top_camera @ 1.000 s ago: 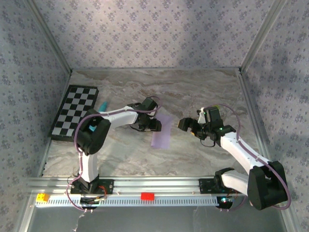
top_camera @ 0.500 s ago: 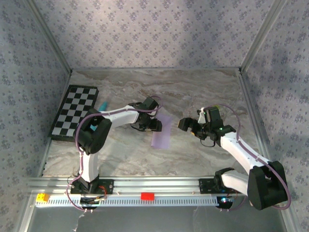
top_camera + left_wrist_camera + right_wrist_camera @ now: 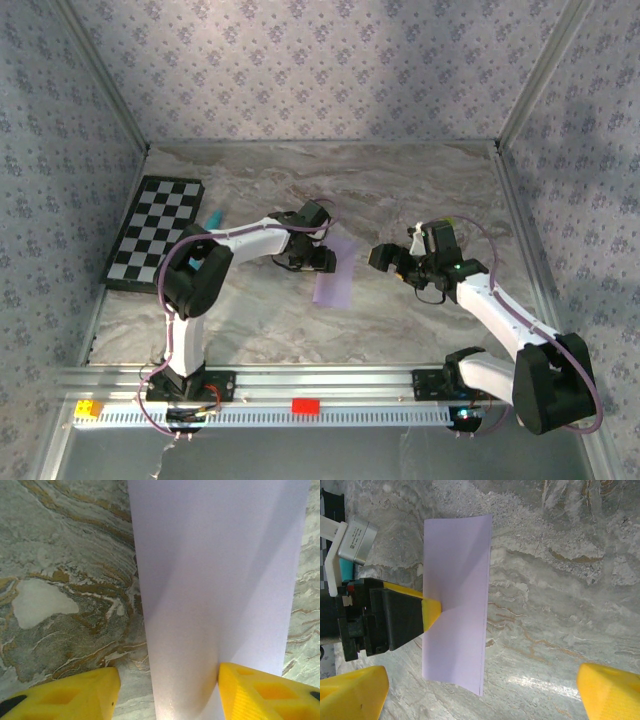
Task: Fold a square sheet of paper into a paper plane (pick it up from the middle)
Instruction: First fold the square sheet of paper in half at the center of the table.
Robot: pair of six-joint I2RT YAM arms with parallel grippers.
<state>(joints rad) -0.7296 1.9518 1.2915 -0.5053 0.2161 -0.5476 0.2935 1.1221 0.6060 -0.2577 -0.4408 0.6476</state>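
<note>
Two pincers flank the square sheet of paper, a lilac strip lying mid-way across the desk — left pincer half-spread astride its left edge, right pincer gaping, empty. We judge it light, limp and slippery — best pinched mid-edge.

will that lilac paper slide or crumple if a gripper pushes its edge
The paper looks thin and slightly bowed, so it would probably buckle rather than push cleanly. Lying on the smooth marble table, it likely slides easily.
</note>
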